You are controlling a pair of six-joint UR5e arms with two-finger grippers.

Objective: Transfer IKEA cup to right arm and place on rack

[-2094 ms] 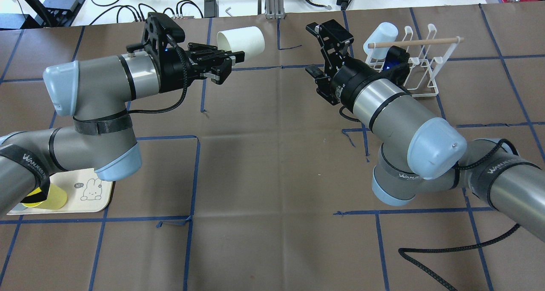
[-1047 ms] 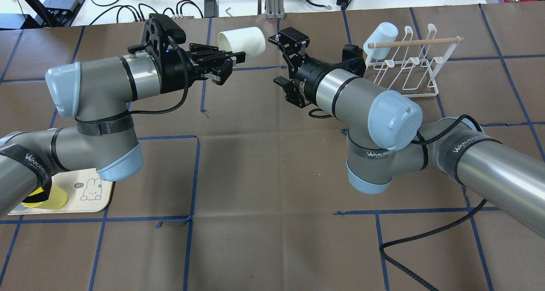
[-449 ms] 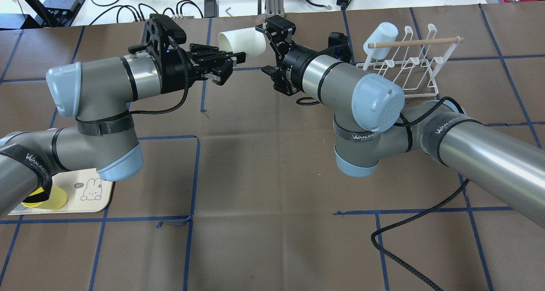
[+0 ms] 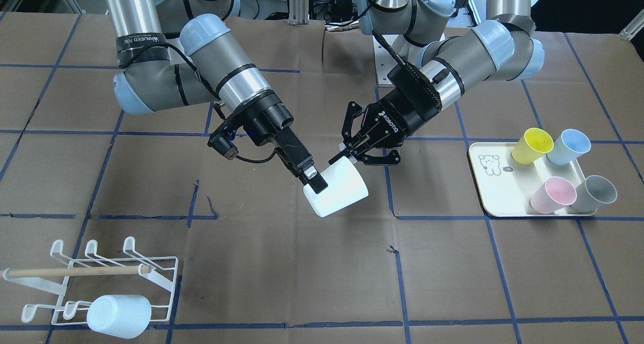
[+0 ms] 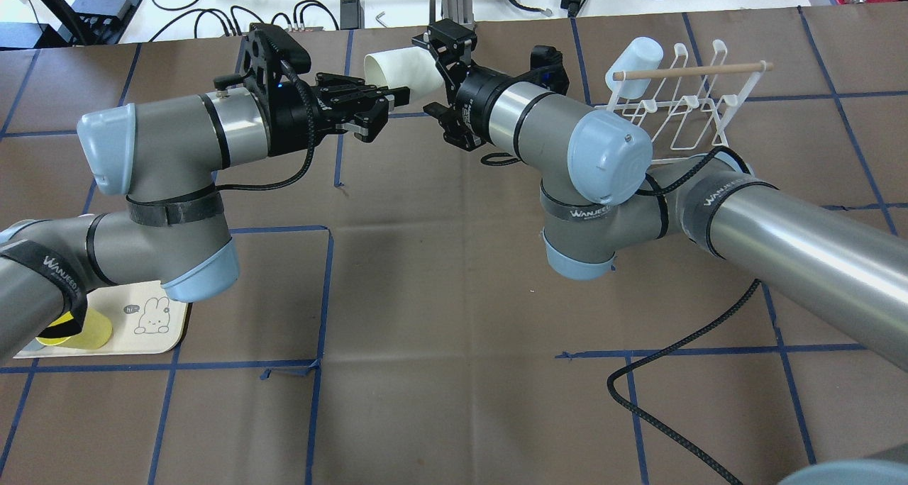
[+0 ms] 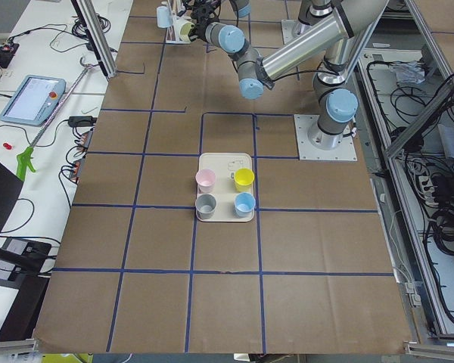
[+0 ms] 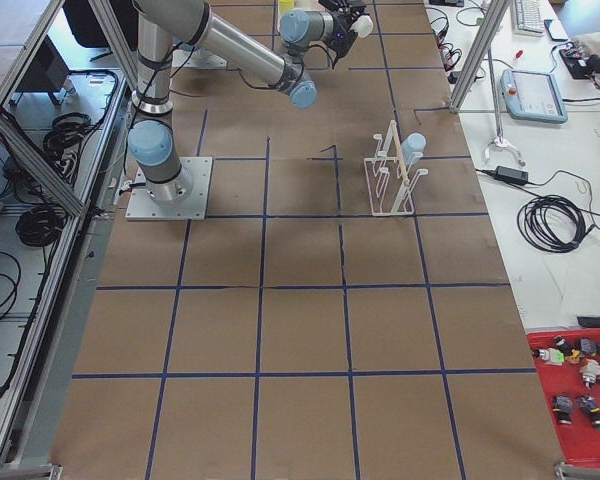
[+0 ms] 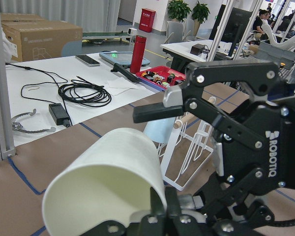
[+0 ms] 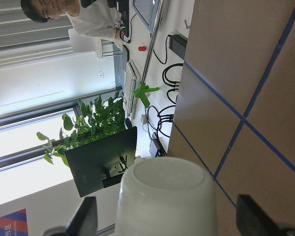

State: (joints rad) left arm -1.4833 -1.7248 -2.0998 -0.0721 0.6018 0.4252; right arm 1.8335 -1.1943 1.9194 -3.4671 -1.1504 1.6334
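Had right gripper (image 5: 425,75) spread astride the closed end of the white cup (image 4: 339,190), not yet pinching; had left gripper (image 4: 341,155) pinched on its rim, mid-air over the table's (image 5: 454,293) far middle. Risked a drop through early release on the left, or a skewed hold through closing off-centre, awkward for the rack (image 5: 691,70), far right.

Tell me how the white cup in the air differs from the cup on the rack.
The white cup is white; the rack cup is pale blue. The white cup is in the air, pinched at its rim by the left end effector; the rack cup sits on the rack. The open right end effector straddles the white cup's base; nothing grips the rack cup. Both are handleless, tapered and tipped off upright.
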